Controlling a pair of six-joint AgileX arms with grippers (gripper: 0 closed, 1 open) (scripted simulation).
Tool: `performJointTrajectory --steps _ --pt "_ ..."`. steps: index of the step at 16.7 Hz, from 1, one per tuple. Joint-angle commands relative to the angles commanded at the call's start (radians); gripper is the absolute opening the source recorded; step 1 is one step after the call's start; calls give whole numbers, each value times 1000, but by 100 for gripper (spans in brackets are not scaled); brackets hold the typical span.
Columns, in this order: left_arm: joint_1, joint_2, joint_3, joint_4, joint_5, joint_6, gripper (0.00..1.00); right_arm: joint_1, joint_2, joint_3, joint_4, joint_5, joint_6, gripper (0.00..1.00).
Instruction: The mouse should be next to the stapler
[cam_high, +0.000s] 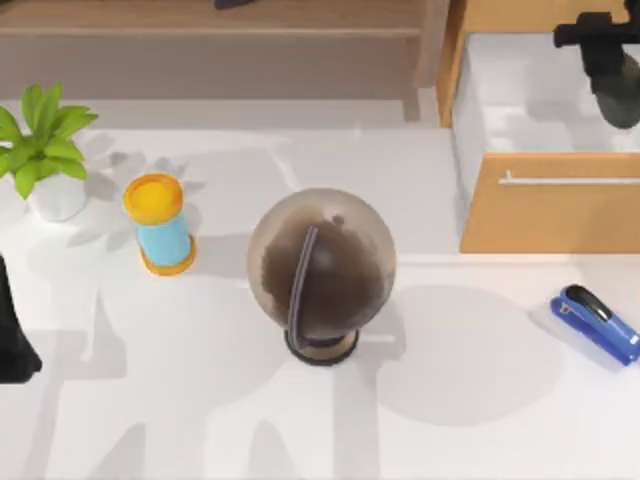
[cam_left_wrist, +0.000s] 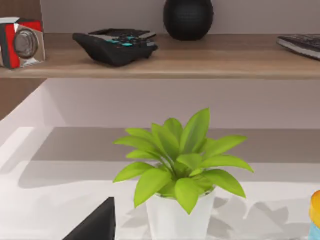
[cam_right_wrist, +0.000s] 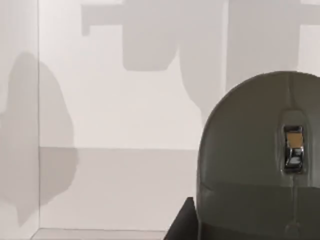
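The smooth grey domed mouse is held up at the open white drawer at upper right, in the right hand's grip. It is probably light, rigid and slippery: keep hold of it. Drawer walls crowd the lift. The blue stapler with black arm sits lower right on open worktop.

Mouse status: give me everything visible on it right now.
The mouse appears close up in the right wrist view: a smooth, matte dark grey dome with a seam down its middle and a shiny metallic scroll wheel set in a slot. Part of it runs out of view. It hangs clear of a white floor with white walls around it, which looks like the inside of the open drawer at the table's right rear, where the right gripper hangs. The gripper holds it. The stapler lies in front of the drawer.
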Motion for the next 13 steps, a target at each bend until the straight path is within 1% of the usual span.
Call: performJointTrajectory --steps 5,9,13 --pt "0 0 0 0 0 0 100 -46 -234 -170 7 -8 -44 0" --pt "0 0 0 0 0 0 100 -82 -386 -360 17 -21 -79 0" --pt "0 0 0 0 0 0 100 -123 -482 -564 50 -32 -113 0"
